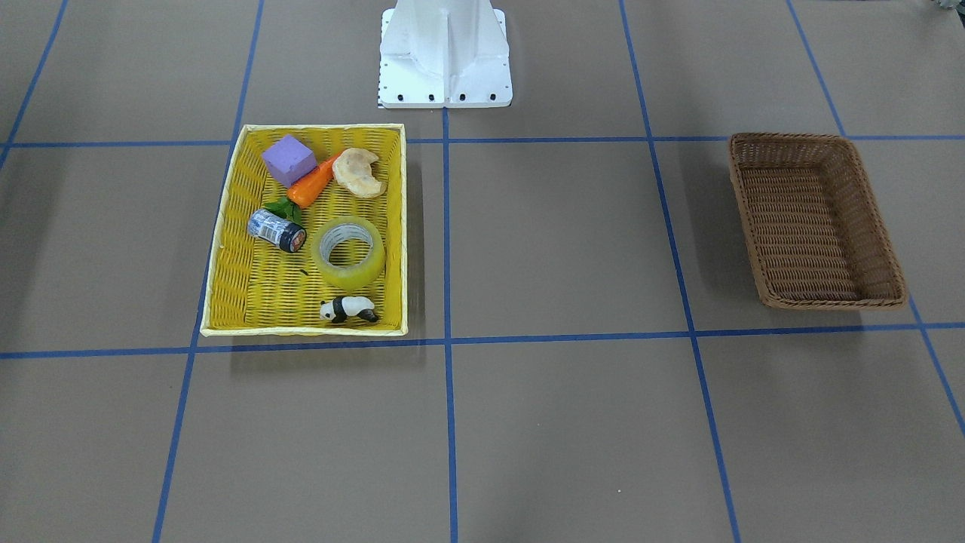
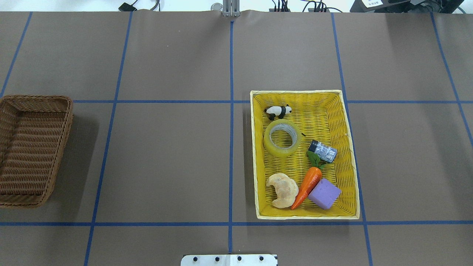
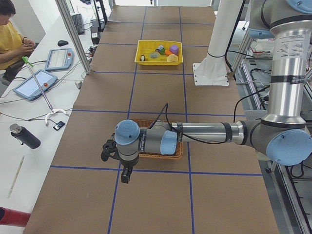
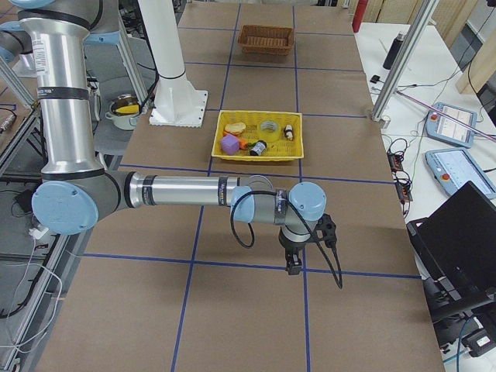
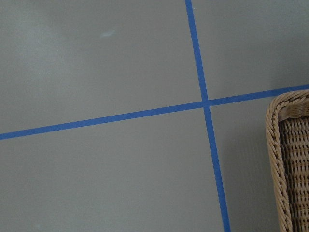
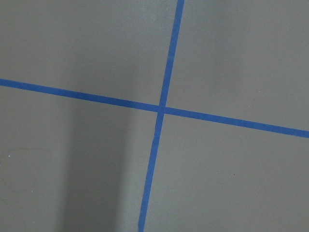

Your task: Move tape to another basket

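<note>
While tape (image 2: 281,137) sits in yellow basket (image 2: 295,96), blue-gridded brown table (image 2: 166,155), left claw (image 3: 125,178) and right claw (image 4: 294,268): cannot tell.

You will find 1 tape roll (image 2: 281,150) lying flat, hole upward, inside the yellow woven basket (image 2: 332,111) on the robot's right. It is wide, with translucent yellowish film on a white printed core. The dark brown wicker basket (image 2: 61,147), rectangular with sloped sides, stands upright on the robot's left, well apart from the roll, its woven floor showing.
</note>
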